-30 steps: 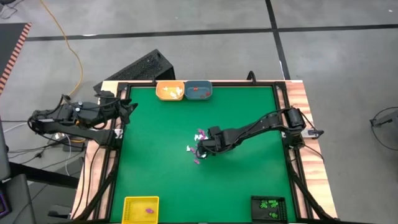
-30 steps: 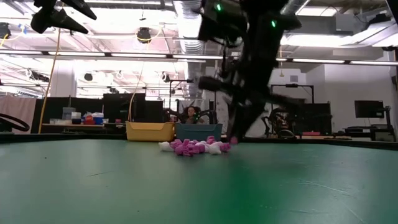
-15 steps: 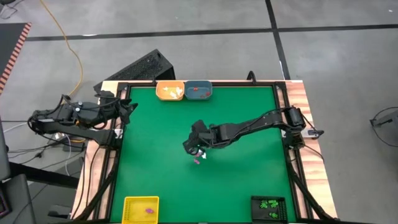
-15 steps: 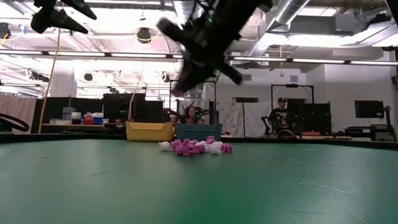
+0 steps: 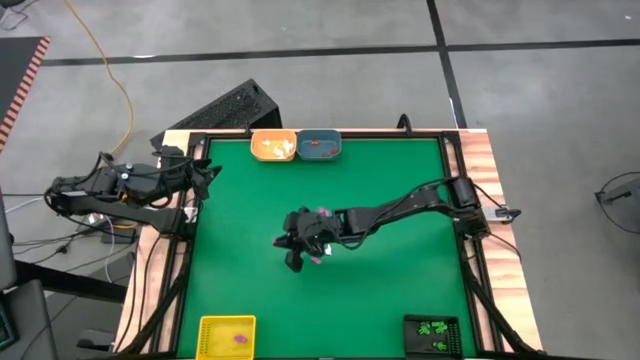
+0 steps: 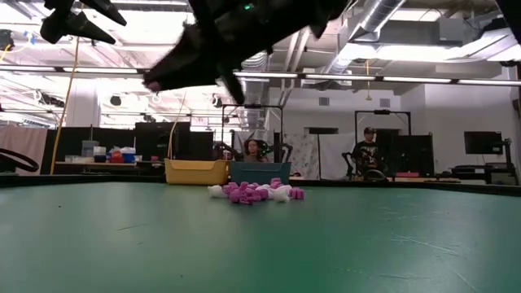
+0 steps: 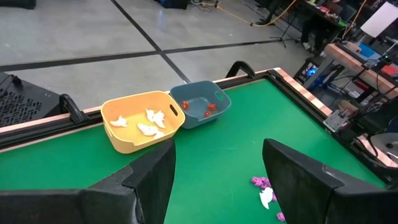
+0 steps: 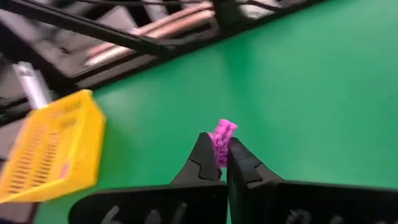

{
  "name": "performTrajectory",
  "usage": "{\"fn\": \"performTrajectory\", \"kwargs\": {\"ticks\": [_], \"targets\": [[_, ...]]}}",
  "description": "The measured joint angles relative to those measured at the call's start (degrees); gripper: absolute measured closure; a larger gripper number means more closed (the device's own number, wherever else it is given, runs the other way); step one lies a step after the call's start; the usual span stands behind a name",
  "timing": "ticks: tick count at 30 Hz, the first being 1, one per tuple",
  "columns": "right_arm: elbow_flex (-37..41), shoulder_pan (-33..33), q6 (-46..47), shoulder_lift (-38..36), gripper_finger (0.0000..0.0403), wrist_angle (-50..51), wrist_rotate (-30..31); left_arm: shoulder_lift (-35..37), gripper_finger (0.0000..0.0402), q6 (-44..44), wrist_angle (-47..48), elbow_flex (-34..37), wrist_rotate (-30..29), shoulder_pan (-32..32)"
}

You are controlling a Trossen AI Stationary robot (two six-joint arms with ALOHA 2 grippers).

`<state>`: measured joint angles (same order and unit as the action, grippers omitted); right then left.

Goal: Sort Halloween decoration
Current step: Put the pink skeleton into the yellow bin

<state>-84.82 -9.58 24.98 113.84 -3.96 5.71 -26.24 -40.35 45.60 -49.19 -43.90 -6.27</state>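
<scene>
Table: green top, black frame, wooden edge strips.

Near edge, high view:
- Yellow tray, latticed, at the near left corner; one purple trinket inside. Also seen in the right wrist view.
- Black tray at the near right corner; green trinkets inside.

Middle of the table:
- Right gripper, on an arm stretched across from the right side, raised above the cloth (the low view shows it high and blurred). Its fingers are pinched together on a purple piece, which sticks out from between the tips; the yellow tray lies to the left of it in the right wrist view.
- Pile of purple and white trinkets on the cloth, mostly hidden under the right arm in the high view, plain in the low view; a few of its pieces also show in the left wrist view.

Left side:
- Left gripper, waiting over the table's left edge, clear of the trinkets. Fingers spread wide apart, nothing between them.

Far edge:
- Orange tray, holding white trinkets.
- Blue tray, touching the orange one on its right; small red trinkets inside.

Beyond the table (low view): workshop room, ceiling lights, two people far back.
</scene>
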Motion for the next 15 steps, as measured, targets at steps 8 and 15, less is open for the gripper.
{"fn": "performTrajectory", "kwargs": {"ticks": [8,15], "targets": [[-1.3,-0.7,0.0,5.3,0.0400,-9.4,-7.8,0.0,0.0170,-1.1,-0.1,0.0,2.8,0.0],[-11.3,-2.2,-0.3,12.4,0.0401,-9.7,-12.2,0.0,0.0170,-1.1,-0.1,0.0,6.7,0.0]]}}
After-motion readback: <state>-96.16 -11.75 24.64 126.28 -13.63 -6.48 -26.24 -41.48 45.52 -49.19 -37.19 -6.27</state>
